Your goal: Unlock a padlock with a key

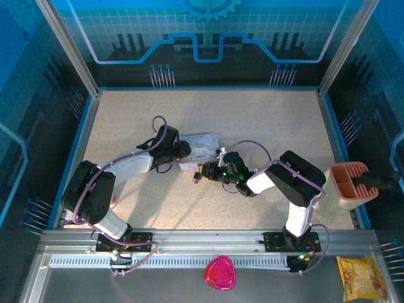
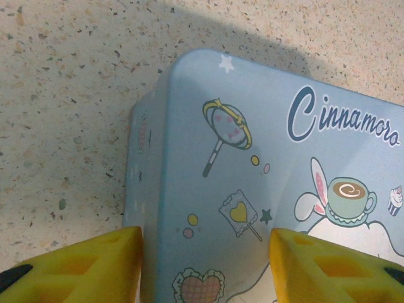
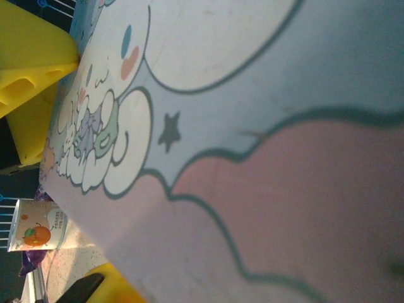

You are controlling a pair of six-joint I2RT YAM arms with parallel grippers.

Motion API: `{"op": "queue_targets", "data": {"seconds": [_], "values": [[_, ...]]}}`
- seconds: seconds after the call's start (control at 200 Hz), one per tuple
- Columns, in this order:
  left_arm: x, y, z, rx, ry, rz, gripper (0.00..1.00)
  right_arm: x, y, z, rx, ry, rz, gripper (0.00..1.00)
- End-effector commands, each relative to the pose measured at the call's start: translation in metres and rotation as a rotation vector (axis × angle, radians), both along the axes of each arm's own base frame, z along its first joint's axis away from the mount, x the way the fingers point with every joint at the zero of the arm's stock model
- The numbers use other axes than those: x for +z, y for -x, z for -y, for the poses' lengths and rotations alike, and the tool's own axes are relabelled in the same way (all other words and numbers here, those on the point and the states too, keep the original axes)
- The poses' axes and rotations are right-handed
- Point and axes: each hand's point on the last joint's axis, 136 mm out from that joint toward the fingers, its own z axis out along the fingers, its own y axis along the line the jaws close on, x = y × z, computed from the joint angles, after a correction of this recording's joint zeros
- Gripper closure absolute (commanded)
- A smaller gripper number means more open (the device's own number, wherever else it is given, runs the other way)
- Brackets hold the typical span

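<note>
Speckled beige table (image 1: 265,120) inside a blue-walled booth, with a metal rail along the near edge. Near the middle, a pastel cartoon-printed tin (image 1: 203,140), long side running roughly left to right.

At the tin's left end, the left gripper (image 1: 182,151). Seen from the left wrist camera: two yellow fingers (image 2: 82,265) spread wide, one just beside the tin's short side wall, the other over the printed lid. Nothing pinched between them.

At the tin's near edge, reaching in from the right, the right gripper (image 1: 204,168). Seen from the right wrist camera: the lid very close and slanting across the frame. One of the right fingers (image 3: 31,57) at upper left, the other at the bottom edge, the tin's surface between the two. Impossible to tell whether clamped on the tin or merely straddling it.

Just below those fingertips in the overhead view, a tiny dark speck close against the tin's near edge. Perhaps the padlock (image 1: 197,178), though too small to say for sure, and too small to judge whether touched by the gripper.

Well apart from all this:
- a salmon-coloured holder (image 1: 349,180) at the table's right edge
- a pink rounded-triangle object (image 1: 219,273) in front of the rail
- a yellow packet (image 1: 361,278) at the near right corner
- a small cup with an orange print (image 3: 39,230), at the left edge of the right wrist view
</note>
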Motion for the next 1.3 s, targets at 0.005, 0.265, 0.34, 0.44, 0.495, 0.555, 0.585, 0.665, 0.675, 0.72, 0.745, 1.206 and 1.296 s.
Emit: {"op": "queue_targets", "data": {"seconds": [0.005,0.265,0.34,0.44,0.495,0.555,0.585,0.665,0.675,0.72,0.745,1.206,1.296], "values": [[-0.036,0.032,-0.009,0.007,-0.057,-0.139,0.46,-0.02,0.017,-0.005,0.022,0.015,-0.061,0.81],[-0.04,0.035,-0.013,0.031,-0.063,-0.152,0.46,-0.02,0.016,-0.002,-0.01,-0.007,-0.07,0.91],[-0.041,0.036,-0.013,0.037,-0.064,-0.155,0.46,-0.019,0.016,-0.001,-0.019,-0.009,-0.067,0.94],[-0.041,0.037,-0.014,0.042,-0.068,-0.158,0.46,-0.016,0.014,0.0,-0.035,-0.02,-0.062,0.96],[-0.041,0.038,-0.015,0.048,-0.07,-0.159,0.46,-0.014,0.013,0.002,-0.051,-0.026,-0.058,0.97],[-0.042,0.04,-0.016,0.059,-0.075,-0.163,0.46,-0.013,0.011,0.004,-0.071,-0.032,-0.056,0.98],[-0.043,0.041,-0.017,0.064,-0.077,-0.166,0.46,-0.012,0.01,0.005,-0.08,-0.036,-0.055,0.99],[-0.044,0.044,-0.019,0.083,-0.076,-0.172,0.46,-0.009,0.008,0.007,-0.103,-0.049,-0.055,1.0],[-0.044,0.044,-0.019,0.086,-0.074,-0.172,0.46,-0.009,0.008,0.007,-0.107,-0.051,-0.055,1.0],[-0.045,0.046,-0.019,0.097,-0.07,-0.175,0.46,-0.006,0.006,0.007,-0.12,-0.062,-0.05,1.0],[-0.045,0.046,-0.02,0.101,-0.07,-0.175,0.46,-0.005,0.005,0.007,-0.129,-0.068,-0.05,1.0],[-0.04,0.054,0.0,0.139,-0.004,-0.171,0.46,0.007,-0.004,0.019,-0.323,-0.193,-0.099,1.0],[-0.038,0.054,0.005,0.144,0.002,-0.171,0.46,0.008,-0.006,0.023,-0.364,-0.219,-0.108,1.0]]}}
